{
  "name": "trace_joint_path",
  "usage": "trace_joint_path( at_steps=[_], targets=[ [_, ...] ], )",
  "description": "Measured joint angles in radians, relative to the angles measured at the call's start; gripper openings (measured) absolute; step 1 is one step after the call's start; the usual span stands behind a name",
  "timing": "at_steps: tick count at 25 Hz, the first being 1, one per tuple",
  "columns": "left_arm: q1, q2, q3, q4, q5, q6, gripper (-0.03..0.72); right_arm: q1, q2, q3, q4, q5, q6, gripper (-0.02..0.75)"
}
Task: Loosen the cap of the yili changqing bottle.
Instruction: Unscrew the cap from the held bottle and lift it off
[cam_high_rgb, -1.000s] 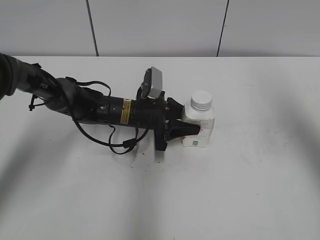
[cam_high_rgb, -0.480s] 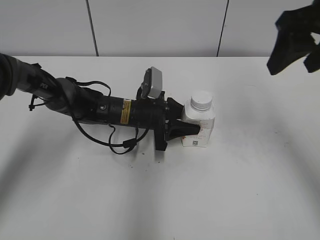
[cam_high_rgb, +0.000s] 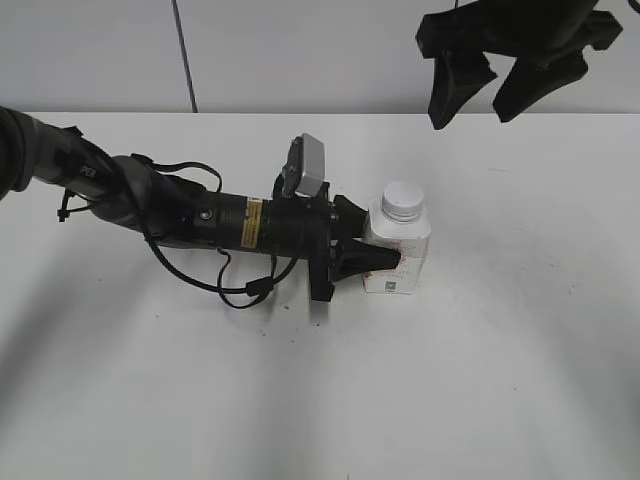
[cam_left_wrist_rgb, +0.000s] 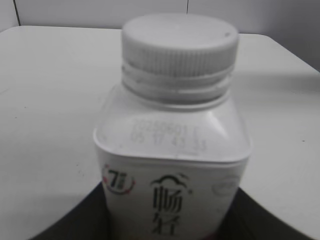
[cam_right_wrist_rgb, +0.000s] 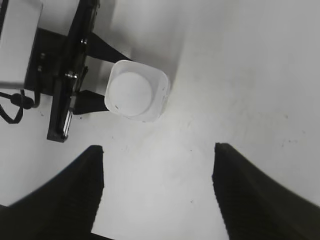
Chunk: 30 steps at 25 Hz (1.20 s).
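Two arms share the job: the left pincer (cam_high_rgb: 385, 262) lies low along the tabletop (cam_high_rgb: 500, 380) and pinches the bottle (cam_high_rgb: 398, 258) by its lower body, holding it upright near the middle. Its cap (cam_high_rgb: 403, 200) sits on the neck, facing straight up. The right pincer (cam_high_rgb: 497, 85) hangs spread wide, high above and a little to the right of the cap. In its wrist view the cap (cam_right_wrist_rgb: 132, 95) lies ahead of the open fingers (cam_right_wrist_rgb: 75, 190), so it likely must shift over, then descend along the bottle's upright axis
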Motion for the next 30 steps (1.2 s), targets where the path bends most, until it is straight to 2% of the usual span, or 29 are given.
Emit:
trace_joint_path(
  at_steps=[15,30],
  targets=[
    [0.0,0.0,0.0,0.0,0.0,0.0,0.314,0.033,0.233,-0.069,0.034,0.0,0.017,0.534],
    [0.0,0.0,0.0,-0.001,-0.001,0.0,0.314,0.036,0.33,-0.138,0.041,0.0,0.019,0.534]
  ],
)
